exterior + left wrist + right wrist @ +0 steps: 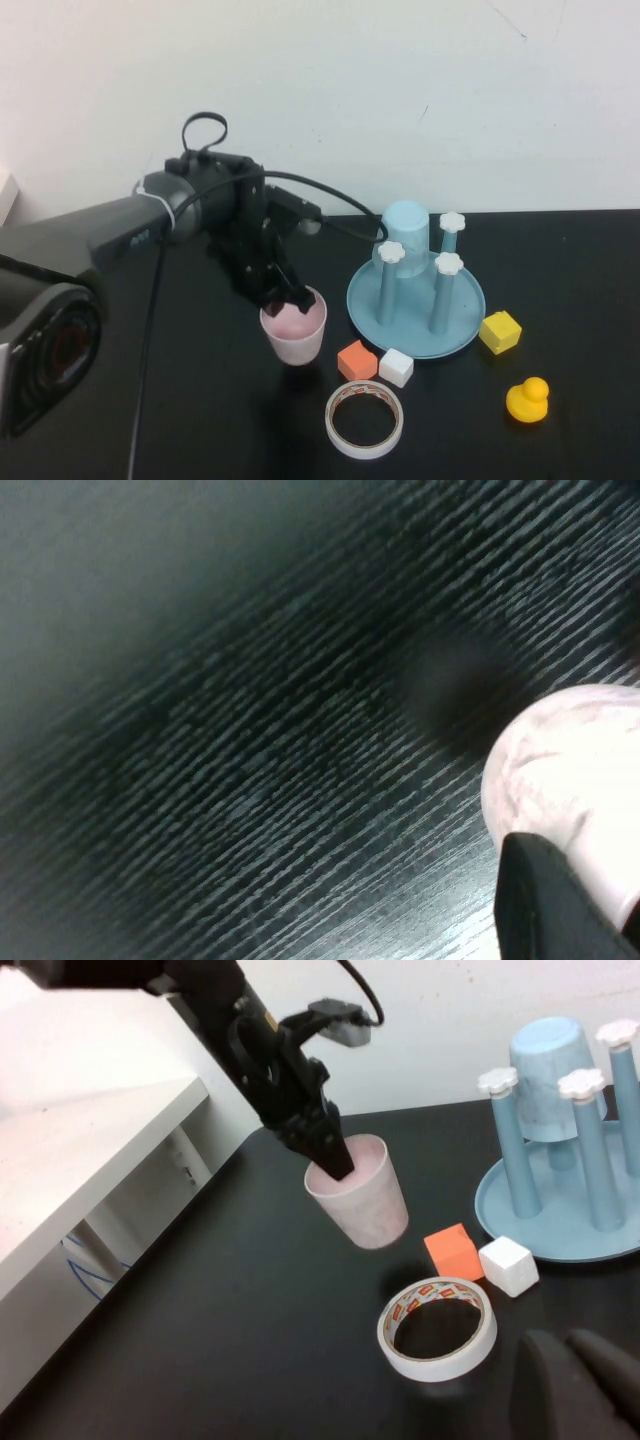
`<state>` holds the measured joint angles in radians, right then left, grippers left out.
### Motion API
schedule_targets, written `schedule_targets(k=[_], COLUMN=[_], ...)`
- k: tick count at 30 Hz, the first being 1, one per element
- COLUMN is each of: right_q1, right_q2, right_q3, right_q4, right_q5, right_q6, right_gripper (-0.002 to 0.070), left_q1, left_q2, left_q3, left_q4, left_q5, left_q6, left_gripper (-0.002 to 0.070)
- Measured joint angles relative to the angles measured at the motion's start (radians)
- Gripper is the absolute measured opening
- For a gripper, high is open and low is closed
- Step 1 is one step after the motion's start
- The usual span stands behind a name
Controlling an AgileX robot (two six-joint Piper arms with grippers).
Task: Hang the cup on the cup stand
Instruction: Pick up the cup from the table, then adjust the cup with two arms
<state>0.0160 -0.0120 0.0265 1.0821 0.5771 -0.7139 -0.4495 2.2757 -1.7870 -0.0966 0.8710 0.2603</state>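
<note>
The pale pink cup (293, 332) is left of the cup stand (462, 322), tilted and just off the black table. My left gripper (288, 297) is shut on its rim, with one finger inside it. In the left wrist view the cup (570, 770) shows beside one dark finger (550, 910). In the right wrist view the cup (362, 1198) hangs tilted from the left gripper (325, 1155), left of the stand (520, 1232). A light blue cup (407, 232) sits upside down on a rear peg. My right gripper (575, 1365) is high over the table, with its fingers together.
An orange block (357, 360) and a white block (396, 367) lie in front of the stand. A tape roll (365, 420) lies nearer me. A yellow block (500, 332) and a yellow duck (527, 400) are at the right. A white shelf (90, 1160) stands beyond the table's left edge.
</note>
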Motion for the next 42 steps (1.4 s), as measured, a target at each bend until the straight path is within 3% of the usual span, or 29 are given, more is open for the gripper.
schedule_targets(k=[13,19,30,42], right_q1=[0.0,0.0,0.0,0.0], right_q2=[0.0,0.0,0.0,0.0], right_q3=[0.0,0.0,0.0,0.0], right_q4=[-0.001,-0.001,-0.001,-0.001], right_q5=[0.0,-0.019,-0.045,-0.045], right_q6=[0.0,0.0,0.0,-0.001], right_gripper=[-0.0001,-0.0001,-0.0001,-0.0001], left_q1=[-0.015,-0.069,-0.106,-0.106], left_q2=[-0.237,-0.455,-0.971,-1.205], left_q3=[0.013,0.198,0.717,1.022], left_q4=[0.013,0.11,0.068,-0.066], left_q5=[0.054,0.034,-0.401,-0.837], left_q6=[-0.029,-0.033,-0.057,-0.06], left_gripper=[0.0006,0.0006,0.0006,0.0006])
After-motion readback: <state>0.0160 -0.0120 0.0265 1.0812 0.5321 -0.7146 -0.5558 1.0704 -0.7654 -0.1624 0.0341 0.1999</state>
